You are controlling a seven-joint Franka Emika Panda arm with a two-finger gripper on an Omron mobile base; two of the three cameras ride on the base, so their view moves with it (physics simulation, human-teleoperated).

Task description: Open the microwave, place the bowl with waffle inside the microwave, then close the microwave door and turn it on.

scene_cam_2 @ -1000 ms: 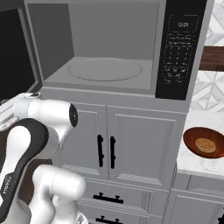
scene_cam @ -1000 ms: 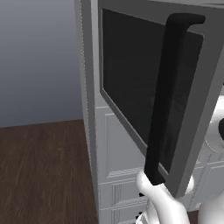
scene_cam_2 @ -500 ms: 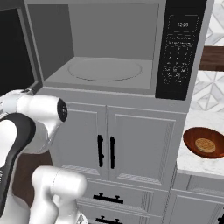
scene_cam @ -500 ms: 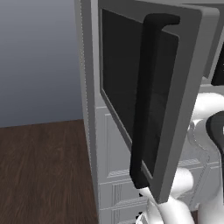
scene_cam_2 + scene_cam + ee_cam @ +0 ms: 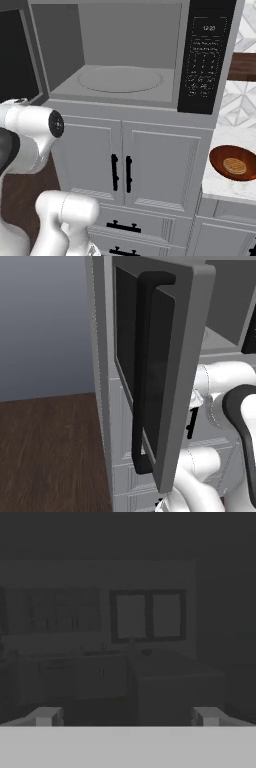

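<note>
The microwave (image 5: 125, 60) stands open, showing its light grey inside and round turntable (image 5: 120, 79). The microwave door (image 5: 172, 376) is swung far out to the left, its long black bar handle (image 5: 142, 366) facing the left base camera. My gripper (image 5: 127, 717) is open with nothing between its fingertips (image 5: 45, 716); it sits right behind the door's tinted window, so the hand view is a dim kitchen seen through the glass. The reddish-brown bowl (image 5: 227, 155) with the waffle (image 5: 234, 165) rests on the counter to the microwave's right.
Grey cabinet doors with short black handles (image 5: 121, 173) sit under the microwave, with drawers below. The black keypad panel (image 5: 205, 55) is on the microwave's right side. My white arm (image 5: 30, 137) bends low at the left, beside the door. Dark wood floor (image 5: 50, 451) lies left.
The microwave door has swung wider open, its handle shifting left in the left base view. My arm has followed it leftward. The bowl has not moved.
</note>
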